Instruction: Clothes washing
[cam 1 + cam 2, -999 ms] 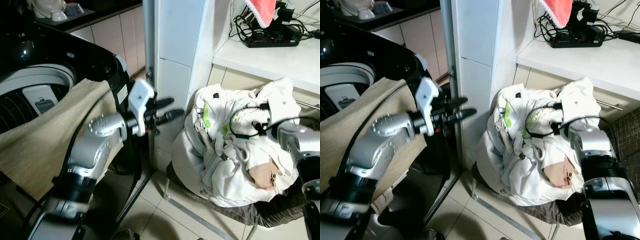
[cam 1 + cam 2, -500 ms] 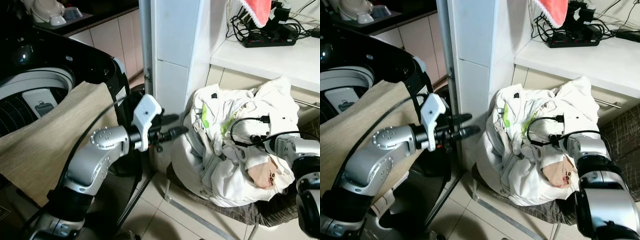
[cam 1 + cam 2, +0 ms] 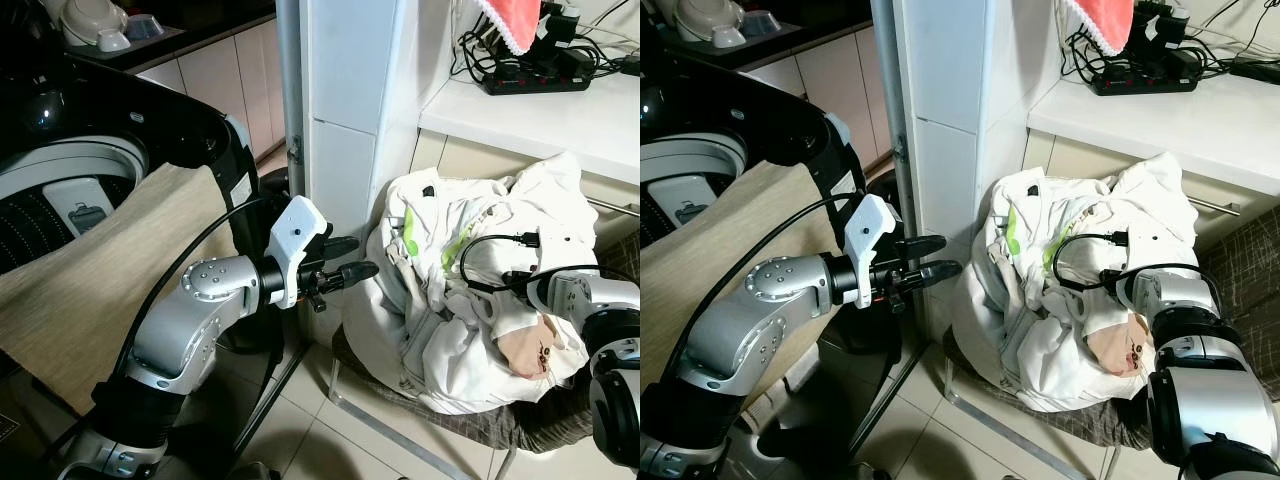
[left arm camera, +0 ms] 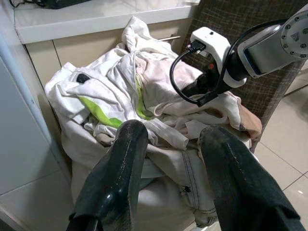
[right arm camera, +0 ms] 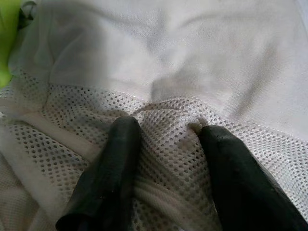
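while the pile of clothes (image 3: 470, 290) sits heaped on a chair to the robot's right of the washing machine (image 3: 90, 170), the left end effector (image 3: 352, 258) hovers just beside the heap's near flank, fingers parted and empty. left wrist view: the heap lies straight ahead between its fingers (image 4: 118, 178). right wrist view: the right end effector (image 5: 166, 159) is nearer — fingers apart, pressed into white mesh cloth (image 5: 163, 120), not yet closed on it.

My left arm reached forward, elbow bent, left pincer (image 3: 345, 258) spread open in mid-air, holding nothing. My right arm was extended forward, wrist low; right pincer (image 5: 166, 144) fingers parted, tips pressed into fabric.
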